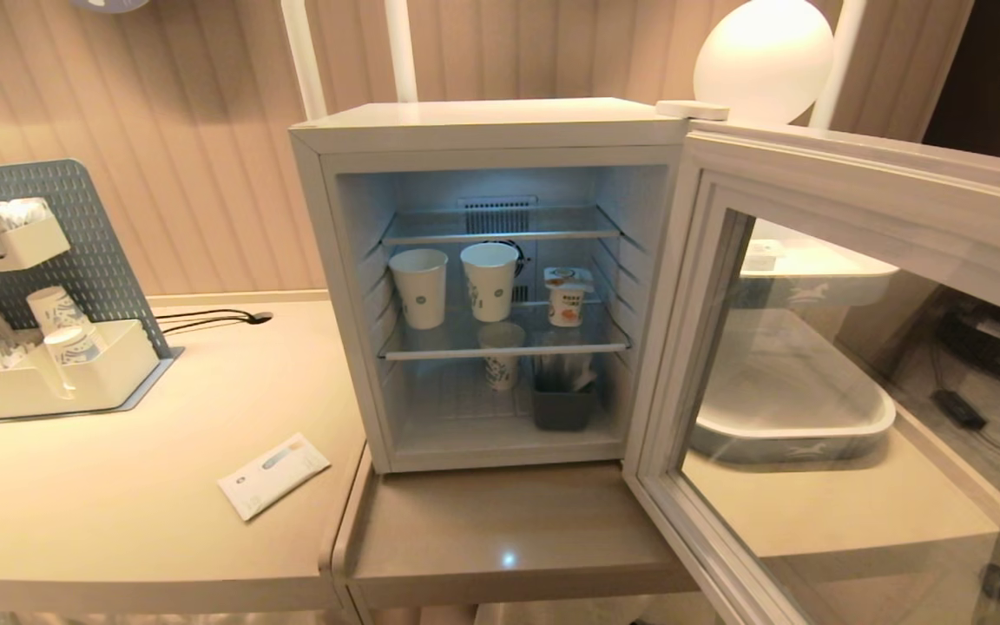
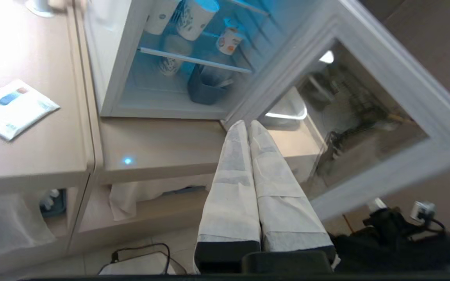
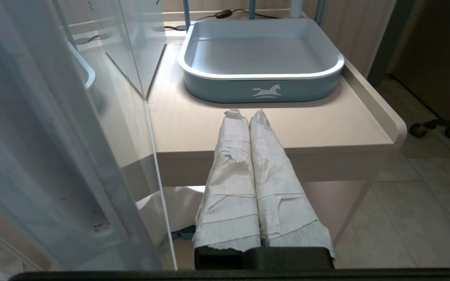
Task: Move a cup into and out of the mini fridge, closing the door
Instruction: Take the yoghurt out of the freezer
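Nearest the robot, the left gripper (image 2: pixel 247 124) hangs low in front of the counter (image 1: pixel 500 529), its wrapped fingers pressed together and holding nothing, tips aimed up toward the lower hinge corner of the fridge (image 1: pixel 483 130). The right gripper (image 3: pixel 243 114) sits above the counter edge on the far side of the door (image 1: pixel 856 286), likewise closed and empty, facing a blue tray (image 3: pixel 262 88). Neither arm shows in the head view. The door stands swung wide to the robot's right, its glass panel projecting toward the robot. Inside, the cup (image 1: pixel 566 297) stands upright on the middle shelf at the right, just beside two taller paper cups (image 1: pixel 457 282); a third paper cup (image 1: pixel 500 351) and a dark bin (image 1: pixel 562 401) sit below. Risks, as judged: the left gripper must open before entering, or closed fingers will push the cup back or tip it. A reach from the left may brush the paper cups; a wide approach may strike the door frame. The cup's wide foil rim may catch the shelf above if lifted steeply.
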Available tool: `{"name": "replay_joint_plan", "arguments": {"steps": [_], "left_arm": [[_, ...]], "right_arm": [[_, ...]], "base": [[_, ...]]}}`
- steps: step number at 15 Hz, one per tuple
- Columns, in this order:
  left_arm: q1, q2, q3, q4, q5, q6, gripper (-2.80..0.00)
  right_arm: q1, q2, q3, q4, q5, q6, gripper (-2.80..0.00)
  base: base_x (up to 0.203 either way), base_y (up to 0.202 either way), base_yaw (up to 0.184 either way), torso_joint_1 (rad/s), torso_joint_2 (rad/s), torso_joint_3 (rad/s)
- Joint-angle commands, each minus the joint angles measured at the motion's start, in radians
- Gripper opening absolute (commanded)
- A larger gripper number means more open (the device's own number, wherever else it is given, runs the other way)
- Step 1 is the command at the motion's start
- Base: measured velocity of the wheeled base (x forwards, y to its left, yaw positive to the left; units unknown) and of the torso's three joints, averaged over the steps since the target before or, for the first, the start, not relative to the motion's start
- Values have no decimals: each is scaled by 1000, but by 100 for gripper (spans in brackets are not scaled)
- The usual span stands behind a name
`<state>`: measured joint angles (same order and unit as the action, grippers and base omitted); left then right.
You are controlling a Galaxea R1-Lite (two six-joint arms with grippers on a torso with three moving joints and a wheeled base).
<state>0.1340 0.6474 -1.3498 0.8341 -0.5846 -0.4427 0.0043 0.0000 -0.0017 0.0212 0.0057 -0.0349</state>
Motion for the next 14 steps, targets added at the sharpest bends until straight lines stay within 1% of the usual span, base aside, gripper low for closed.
{"name": "replay_joint_plan", "arguments": {"steps": [1,2,4,5,6,7,8,9,10,11,12,13,14], "left_arm": [[3,-223,-160,207,25,-7,-280],[-7,-279,-254,307,66,1,-280],[-28,-341,-433,576,170,55,-280],[-37,-354,-507,642,233,98,-280],[-45,-364,-561,678,300,140,-280],[-49,-369,-586,692,344,166,-280],[-51,-370,-589,695,370,212,-280],[-73,-382,-581,696,389,255,-280],[-101,-424,-557,696,391,280,-280],[-113,-460,-511,696,391,303,-280],[-119,-507,-435,696,394,315,-280],[-122,-562,-334,696,401,320,-280],[-124,-601,-244,696,410,299,-280]], "right_arm": [[0,2,0,3,0,0,-280],[0,2,-1,3,0,0,-280],[0,2,-1,6,0,-1,-280],[0,2,-3,13,0,-2,-280],[0,2,-4,16,0,-2,-280],[0,2,-4,16,0,-1,-280],[0,2,-4,16,0,-2,-280],[0,2,-4,16,0,0,-280],[0,2,-4,16,0,-2,-280],[0,2,-4,16,0,0,-280],[0,2,-4,16,0,0,-280],[0,2,-4,16,0,0,-280],[0,2,-4,16,0,0,-280]], "base": [[0,0,0,0,0,0],[0,0,0,0,0,0],[0,0,0,0,0,0],[0,0,0,0,0,0],[0,0,0,0,0,0],[0,0,0,0,0,0],[0,0,0,0,0,0],[0,0,0,0,0,0],[0,0,0,0,0,0],[0,0,0,0,0,0],[0,0,0,0,0,0],[0,0,0,0,0,0],[0,0,0,0,0,0]]}}
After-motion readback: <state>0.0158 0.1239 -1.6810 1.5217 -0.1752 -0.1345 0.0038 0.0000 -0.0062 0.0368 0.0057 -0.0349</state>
